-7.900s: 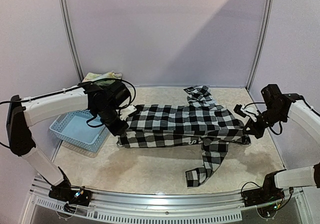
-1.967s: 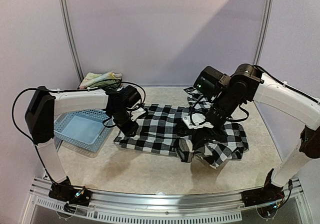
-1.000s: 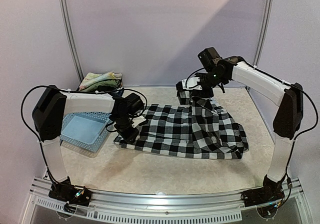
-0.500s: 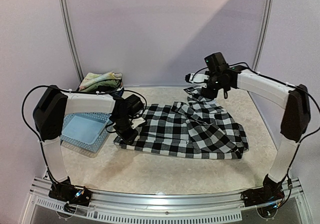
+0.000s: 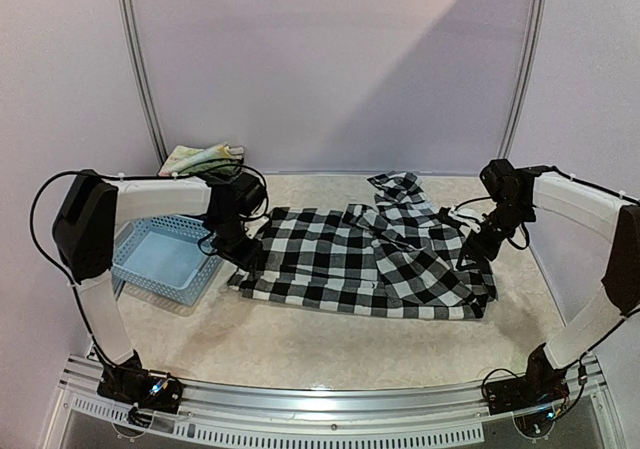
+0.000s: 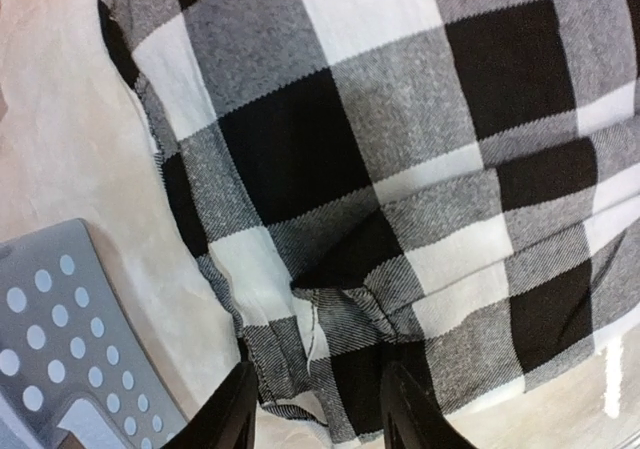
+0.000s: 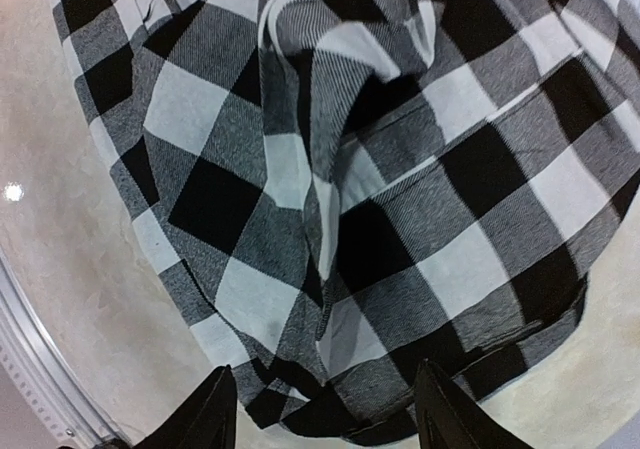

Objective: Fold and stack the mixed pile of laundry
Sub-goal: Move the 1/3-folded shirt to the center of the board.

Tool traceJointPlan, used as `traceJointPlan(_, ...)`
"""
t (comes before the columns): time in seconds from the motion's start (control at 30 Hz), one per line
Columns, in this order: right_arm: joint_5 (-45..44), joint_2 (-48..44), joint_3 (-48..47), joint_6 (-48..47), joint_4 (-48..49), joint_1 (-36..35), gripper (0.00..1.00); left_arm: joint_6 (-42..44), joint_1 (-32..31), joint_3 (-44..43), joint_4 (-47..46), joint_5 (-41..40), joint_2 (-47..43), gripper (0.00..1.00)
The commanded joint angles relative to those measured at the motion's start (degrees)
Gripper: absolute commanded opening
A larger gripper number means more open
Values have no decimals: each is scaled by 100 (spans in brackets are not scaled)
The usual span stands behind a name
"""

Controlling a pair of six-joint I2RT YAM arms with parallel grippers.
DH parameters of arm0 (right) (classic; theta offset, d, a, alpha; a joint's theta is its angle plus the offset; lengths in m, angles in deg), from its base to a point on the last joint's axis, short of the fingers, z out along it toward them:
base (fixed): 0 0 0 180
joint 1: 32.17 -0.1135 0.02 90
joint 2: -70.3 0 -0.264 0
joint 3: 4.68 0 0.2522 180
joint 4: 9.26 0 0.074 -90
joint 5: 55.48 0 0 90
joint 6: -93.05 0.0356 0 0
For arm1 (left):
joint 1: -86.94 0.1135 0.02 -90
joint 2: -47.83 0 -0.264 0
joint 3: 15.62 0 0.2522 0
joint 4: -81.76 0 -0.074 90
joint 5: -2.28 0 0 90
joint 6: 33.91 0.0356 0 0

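The black-and-white checked shirt (image 5: pixel 370 264) lies spread across the middle of the table, one sleeve folded in over the body, the other still sticking out at the back. My left gripper (image 5: pixel 243 252) is low over the shirt's left hem (image 6: pixel 290 369). Its jaws stand apart, one on either side of the hem corner, with the gripper (image 6: pixel 320 414) open. My right gripper (image 5: pixel 470 253) hovers over the shirt's rumpled right edge (image 7: pixel 330 269), also open (image 7: pixel 330 414), its fingers wide and gripping nothing. The pale yellow-green floral cloth (image 5: pixel 205 157) sits with other garments at the back left.
A light blue perforated basket (image 5: pixel 160 261) stands just left of the shirt, its corner (image 6: pixel 45 344) close to my left fingers. A metal rail (image 5: pixel 330 424) runs along the near edge. Bare tabletop (image 5: pixel 320 354) lies in front of the shirt.
My right arm has swung from the back, near the collar, to the shirt's right edge and dropped lower. My left gripper has shifted slightly back and its jaws have widened.
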Motion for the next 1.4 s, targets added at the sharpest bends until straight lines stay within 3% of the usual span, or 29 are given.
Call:
traceJointPlan(0.0, 540, 258, 362, -179, -349, 209, 61, -443, 246, 171, -362, 606, -163, 43)
traceJointPlan(0.43, 375, 936, 967, -504, 238, 444, 57, -841, 388, 634, -758, 1258, 284, 39)
traceJointPlan(0.53, -13, 1094, 1136, -573, 466, 458, 49, -903, 387, 775, -733, 1290, 324, 34)
traceJointPlan(0.63, -236, 1226, 1256, -650, 548, 491, 32, -1030, 388, 1056, -791, 1371, 286, 24)
traceJointPlan(0.8, -468, 1339, 1546, -860, 599, 511, 11, -1366, 339, 1729, -1079, 1664, 22, 0)
traceJointPlan(0.83, -511, 1345, 1623, -924, 600, 512, 8, -1449, 320, 1899, -1171, 1732, -64, 0)
traceJointPlan(1.1, -64, 1091, 1893, -1761, -298, 526, 9, -1887, -185, 2646, -1357, 1619, -680, 0)
traceJointPlan(1.37, -731, 578, 2212, -2184, -381, 619, 14, -2017, -530, 2866, -916, 1278, -1178, 0)
